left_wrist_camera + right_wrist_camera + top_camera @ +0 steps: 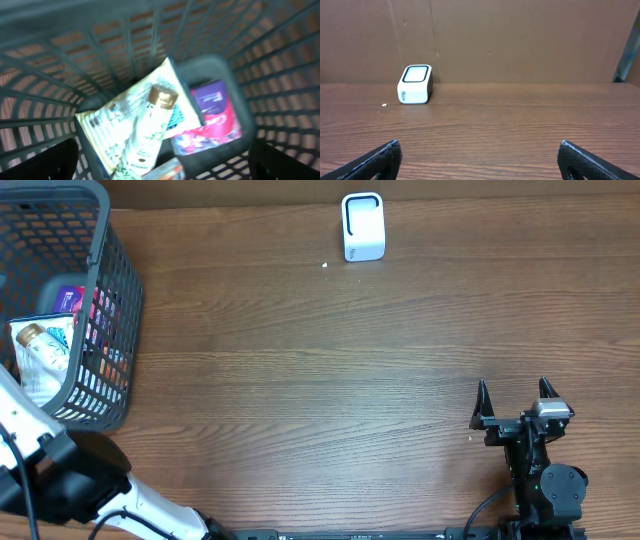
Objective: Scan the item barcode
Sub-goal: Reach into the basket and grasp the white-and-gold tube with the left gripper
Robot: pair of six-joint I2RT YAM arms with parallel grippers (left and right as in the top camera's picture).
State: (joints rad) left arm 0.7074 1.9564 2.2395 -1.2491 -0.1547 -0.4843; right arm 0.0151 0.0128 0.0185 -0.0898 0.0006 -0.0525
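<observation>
Gaping, empty: left end effector [167, 161], wrist-view only, over bottle [150, 131] in basket [210, 70]; right end effector [514, 392] facing scanner [363, 226].

Overhead, the light is even and fairly bright. The wooden table [320, 370] looks sharp with a mild sheen, and shadows around the basket [110, 310] are soft. The left wrist view is dim, bluish and blurred in parts, but the packets [112, 122] are fairly clear. The right wrist view is clear, warm and evenly lit.
</observation>
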